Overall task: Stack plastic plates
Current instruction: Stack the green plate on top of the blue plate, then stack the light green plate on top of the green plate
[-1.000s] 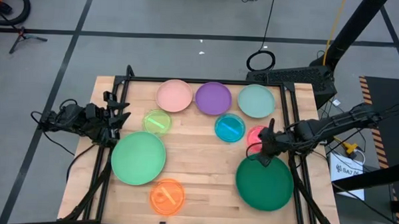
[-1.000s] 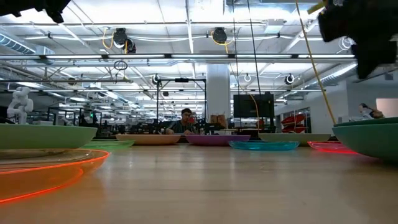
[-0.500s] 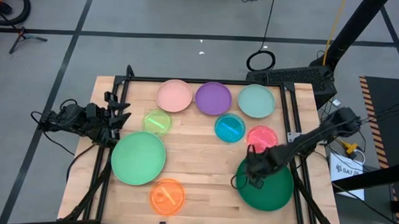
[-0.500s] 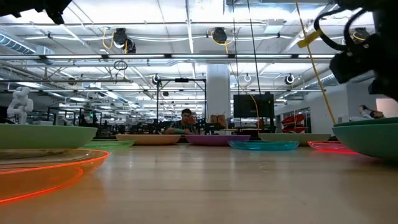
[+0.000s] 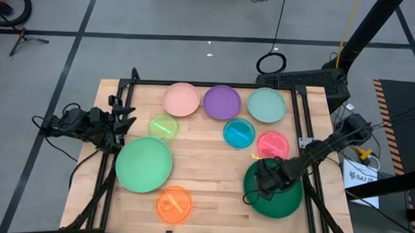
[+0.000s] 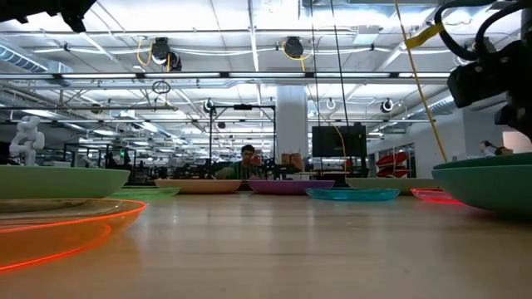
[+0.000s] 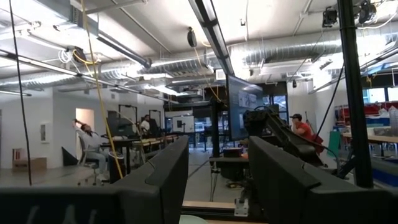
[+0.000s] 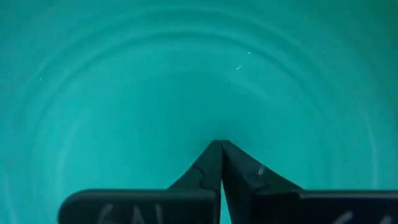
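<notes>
One teal plate [image 8: 186, 74] beneath claw [image 8: 221, 144] (closed)

my high cam: straight down over whole desk [image 5: 213, 148], both arms in shot. low cam: desk height, level across wood into lab behind, plates edge-on. left wrist cam: facing out at room. right wrist cam: jammed right against teal plate [image 8: 186, 74]. high and low share teal plate [image 5: 277, 198].
</notes>
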`<state>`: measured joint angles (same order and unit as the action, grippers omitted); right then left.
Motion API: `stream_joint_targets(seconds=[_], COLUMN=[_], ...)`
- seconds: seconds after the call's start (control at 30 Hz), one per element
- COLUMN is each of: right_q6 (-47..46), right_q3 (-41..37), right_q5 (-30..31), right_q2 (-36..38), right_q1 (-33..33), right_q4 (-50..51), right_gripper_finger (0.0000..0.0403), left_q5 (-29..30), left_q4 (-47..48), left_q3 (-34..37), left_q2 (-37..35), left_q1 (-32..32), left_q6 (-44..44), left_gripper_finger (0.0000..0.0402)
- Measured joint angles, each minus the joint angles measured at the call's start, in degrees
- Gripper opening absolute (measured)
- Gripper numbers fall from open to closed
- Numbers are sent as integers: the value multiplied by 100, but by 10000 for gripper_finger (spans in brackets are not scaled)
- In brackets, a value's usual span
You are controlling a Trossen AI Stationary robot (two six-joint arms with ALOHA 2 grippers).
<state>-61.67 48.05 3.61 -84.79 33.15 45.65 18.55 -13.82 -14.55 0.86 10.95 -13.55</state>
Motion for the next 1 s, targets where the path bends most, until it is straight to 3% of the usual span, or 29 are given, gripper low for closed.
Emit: stream_joint_targets(seconds=[0.3,0.43,0.67,1.0], right_q6=[96,85,422,2368], right_q3=[0,0,0,2], right_q5=[-75,157,1666,3193], right_q2=[136,423,734,730], right_q1=[-2,-8,-46,-360], right_q4=[50,26,-352,-1678], right_gripper_finger=[1,0,0,0], left_q5=[0,0,0,113], left_q4=[-3,-2,160,57], left_q3=[0,0,0,0], left_q2=[-2,-2,177,1540], left_q1=[1,-1,1,1], left_q6=[-7,63,342,1371], left_gripper_finger=[173,173,173,173])
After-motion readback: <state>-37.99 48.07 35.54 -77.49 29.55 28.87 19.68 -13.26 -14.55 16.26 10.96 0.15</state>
